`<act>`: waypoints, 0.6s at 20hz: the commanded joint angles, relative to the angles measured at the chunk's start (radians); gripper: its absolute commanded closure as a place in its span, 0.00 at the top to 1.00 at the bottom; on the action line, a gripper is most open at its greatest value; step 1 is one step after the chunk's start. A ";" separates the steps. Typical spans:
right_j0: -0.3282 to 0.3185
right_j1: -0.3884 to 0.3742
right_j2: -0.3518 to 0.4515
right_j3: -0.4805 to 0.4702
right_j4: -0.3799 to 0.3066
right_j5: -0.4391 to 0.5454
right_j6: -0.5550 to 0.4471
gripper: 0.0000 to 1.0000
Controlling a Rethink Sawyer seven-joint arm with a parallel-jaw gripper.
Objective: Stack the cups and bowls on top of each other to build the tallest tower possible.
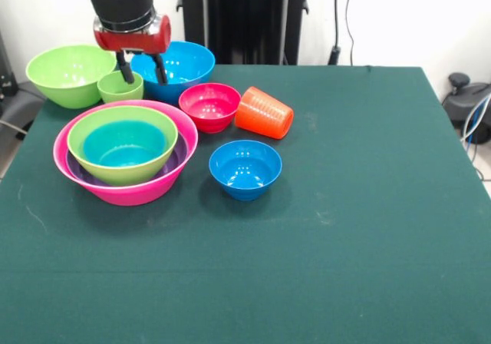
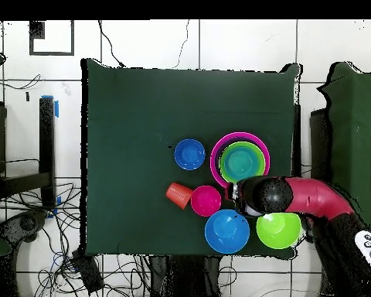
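Bench (image 1: 360,229): square top under dark green cloth, faintly scuffed in places; most of it bare, all items gathered at one corner beside the robot.

Room: white wall behind, black pedestal column (image 1: 244,18) at the far edge, cables hanging down the wall (image 1: 343,14). Overhead view shows a pale tiled floor (image 2: 142,46) with loose cables (image 2: 34,224) beside the bench.

Arm (image 2: 316,197): red and black, reaching over the bowl cluster.

Pink bowl (image 1: 115,193): largest, upright, holding a nest of purple bowl (image 1: 175,158), green bowl (image 1: 126,176) and teal bowl (image 1: 123,146), each inside the last.

Second green bowl (image 1: 67,71): upright, at the far corner, just behind the nest.

Large blue bowl (image 1: 184,64): upright, beside the second green bowl, near the pedestal.

Red bowl (image 1: 209,104): upright, just in front of the large blue bowl.

Small blue bowl (image 1: 245,167): upright, alone, nearest the bench's centre.

Orange cup (image 1: 264,113): ribbed, lying on its side, touching or just beside the red bowl.

Green cup (image 1: 116,88): short, upright, between the second green bowl and the large blue bowl.

Gripper (image 1: 141,72): two dark fingers spread apart, one dipped into the green cup, the other outside its rim against the large blue bowl; nothing clamped.
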 commanded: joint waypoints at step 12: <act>0.063 0.037 -0.014 -0.010 -0.040 0.032 -0.069 1.00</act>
